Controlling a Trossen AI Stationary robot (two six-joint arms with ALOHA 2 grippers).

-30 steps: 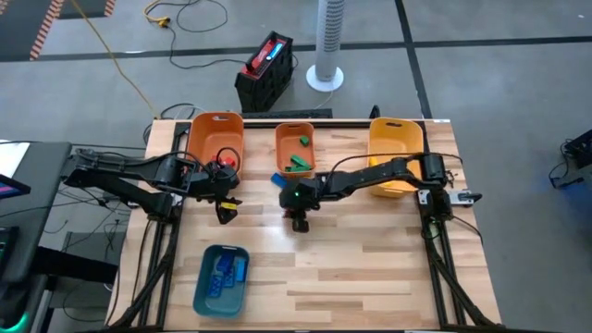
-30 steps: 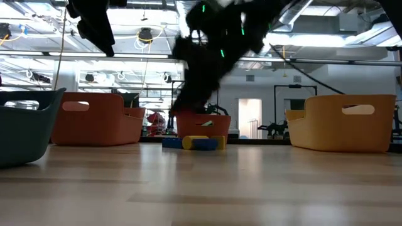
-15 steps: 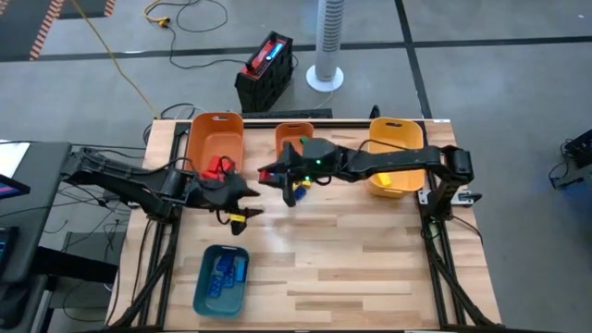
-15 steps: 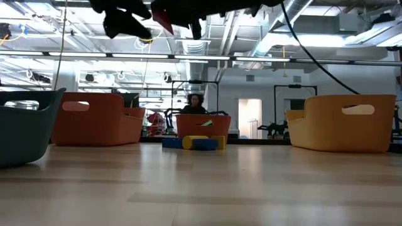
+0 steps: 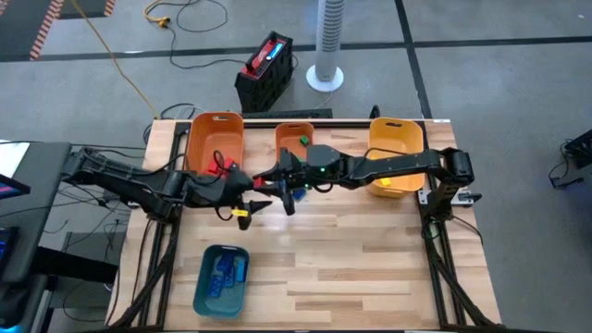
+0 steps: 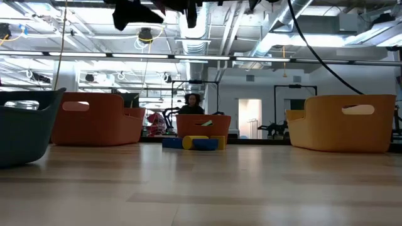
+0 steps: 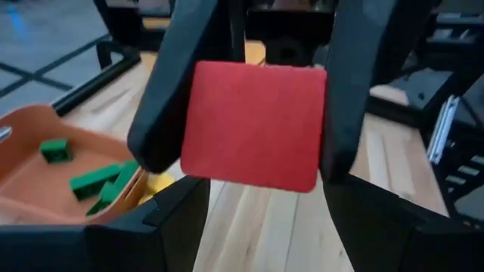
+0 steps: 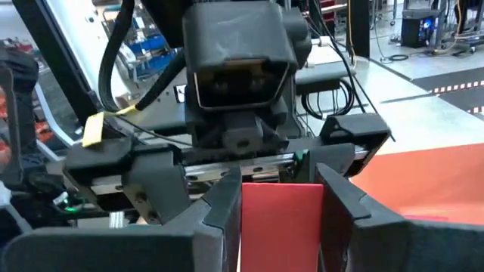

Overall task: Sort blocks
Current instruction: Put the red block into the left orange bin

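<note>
Red block [image 7: 255,125]: mid-air near the table's far edge, between orange bins, pinched by right gripper [image 5: 274,178]; left gripper [image 5: 252,181], fingers spread around it, evidently receiving a handover.

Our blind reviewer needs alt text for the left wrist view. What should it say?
A red block fills the centre, pinched by the right gripper, with the left gripper open just short of it. Beyond, an orange bin holds green blocks on the wooden table.
</note>
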